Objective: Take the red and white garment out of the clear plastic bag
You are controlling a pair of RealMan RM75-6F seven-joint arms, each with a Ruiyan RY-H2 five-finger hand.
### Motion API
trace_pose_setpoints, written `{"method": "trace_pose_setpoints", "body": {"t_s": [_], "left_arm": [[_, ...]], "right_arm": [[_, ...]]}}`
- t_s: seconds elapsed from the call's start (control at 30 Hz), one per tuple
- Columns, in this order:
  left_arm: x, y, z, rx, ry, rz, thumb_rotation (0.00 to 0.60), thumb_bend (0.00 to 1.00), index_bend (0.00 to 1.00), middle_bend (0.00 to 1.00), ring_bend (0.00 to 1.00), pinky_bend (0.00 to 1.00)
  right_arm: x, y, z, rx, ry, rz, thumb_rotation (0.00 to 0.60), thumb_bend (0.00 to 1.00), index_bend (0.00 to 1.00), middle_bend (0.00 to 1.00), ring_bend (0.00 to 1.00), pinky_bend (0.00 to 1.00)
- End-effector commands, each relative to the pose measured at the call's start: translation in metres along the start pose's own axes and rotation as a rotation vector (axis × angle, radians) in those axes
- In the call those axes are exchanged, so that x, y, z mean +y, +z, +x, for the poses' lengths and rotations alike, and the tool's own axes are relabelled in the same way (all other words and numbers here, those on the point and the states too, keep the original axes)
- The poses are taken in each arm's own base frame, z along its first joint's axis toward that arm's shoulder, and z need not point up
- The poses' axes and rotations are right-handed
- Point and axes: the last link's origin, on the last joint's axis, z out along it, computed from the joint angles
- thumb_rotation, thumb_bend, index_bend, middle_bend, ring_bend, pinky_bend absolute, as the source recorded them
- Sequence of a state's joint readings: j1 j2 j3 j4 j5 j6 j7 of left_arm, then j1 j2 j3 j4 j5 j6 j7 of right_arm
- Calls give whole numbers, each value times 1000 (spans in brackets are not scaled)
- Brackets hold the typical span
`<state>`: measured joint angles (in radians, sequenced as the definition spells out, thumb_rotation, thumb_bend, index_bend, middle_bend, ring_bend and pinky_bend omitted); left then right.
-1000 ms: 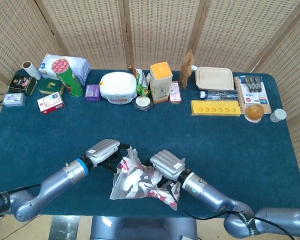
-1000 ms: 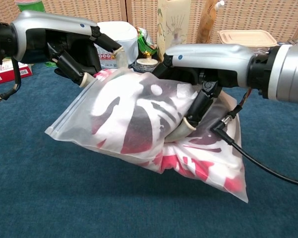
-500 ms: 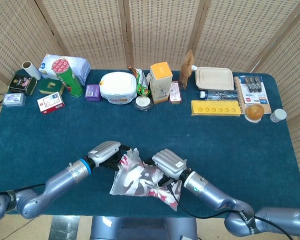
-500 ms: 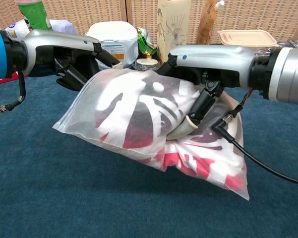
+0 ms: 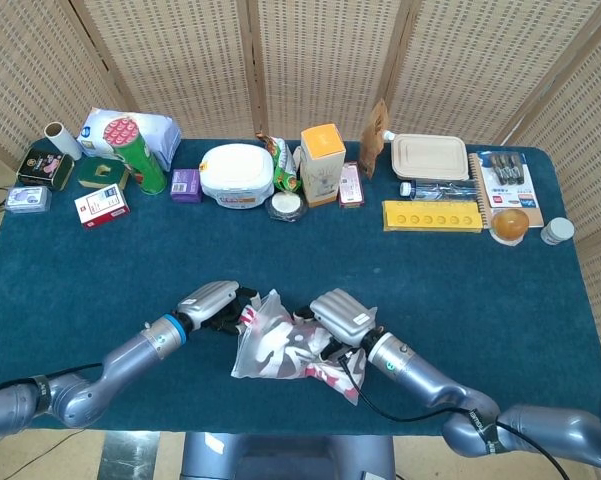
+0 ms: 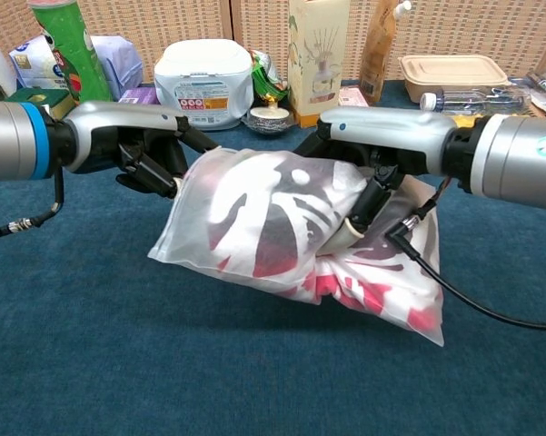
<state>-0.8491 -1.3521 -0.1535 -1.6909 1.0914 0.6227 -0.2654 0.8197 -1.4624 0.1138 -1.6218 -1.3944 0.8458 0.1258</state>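
Blue table [image 5: 460,290], near edge: the clear plastic bag [image 6: 209,241], lifted slightly between my two hands, with the red and white garment [image 6: 282,213] bunched inside. Film looks thin, slick and crinkly; I judge the cloth soft, light and compressible, unlikely to hold shape. My left hand [image 6: 150,154] pinches the garment at the bag's mouth. My right hand [image 6: 368,177] clamps down over the bulging cloth. I would pinch the fabric itself at the bag's mouth, not the film.

Garment [image 6: 282,213] red, white, dark blotches; bag [image 6: 177,241] clear; tablecloth [image 6: 118,363] dark blue.
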Motion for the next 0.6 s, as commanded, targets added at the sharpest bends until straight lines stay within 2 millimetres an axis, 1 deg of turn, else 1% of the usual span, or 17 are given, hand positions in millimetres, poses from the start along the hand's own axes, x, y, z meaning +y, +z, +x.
{"method": "trace_pose_setpoints", "body": {"t_s": [0.03,0.13,0.17,0.23,0.3,0.4,0.43,0.47,0.53,0.6], "left_arm": [[-13,13,-12,1,-4,29,600,505,760,1000,1000,944],[-19,21,-17,6,-1,44,600,504,760,1000,1000,944],[-20,23,-18,9,0,48,600,504,760,1000,1000,944],[-23,28,-20,11,6,56,600,505,760,1000,1000,944],[-28,36,-23,16,14,73,600,505,760,1000,1000,944],[-29,45,-26,22,14,85,600,504,760,1000,1000,944],[-29,48,-27,25,13,86,600,504,760,1000,1000,944],[-29,49,-27,27,14,88,600,503,760,1000,1000,944],[-29,52,-27,29,22,90,600,503,760,1000,1000,944],[-28,53,-27,33,24,92,600,502,760,1000,1000,944]], "right_arm": [[13,6,-10,-17,-10,-32,579,226,792,823,990,923],[19,10,-12,-29,-18,-51,576,225,744,795,959,889],[21,11,-13,-33,-25,-59,575,226,713,774,938,872],[25,13,-14,-43,-35,-73,576,226,650,723,884,831],[33,15,-17,-71,-51,-110,576,225,568,658,811,772],[38,17,-18,-92,-49,-147,576,205,401,490,616,610],[39,17,-18,-91,-46,-155,576,198,364,452,572,566],[40,17,-17,-91,-53,-163,577,187,305,399,514,503],[40,17,-15,-81,-45,-176,577,169,219,320,436,419],[39,16,-10,-68,-50,-185,576,148,137,252,372,357]]}}
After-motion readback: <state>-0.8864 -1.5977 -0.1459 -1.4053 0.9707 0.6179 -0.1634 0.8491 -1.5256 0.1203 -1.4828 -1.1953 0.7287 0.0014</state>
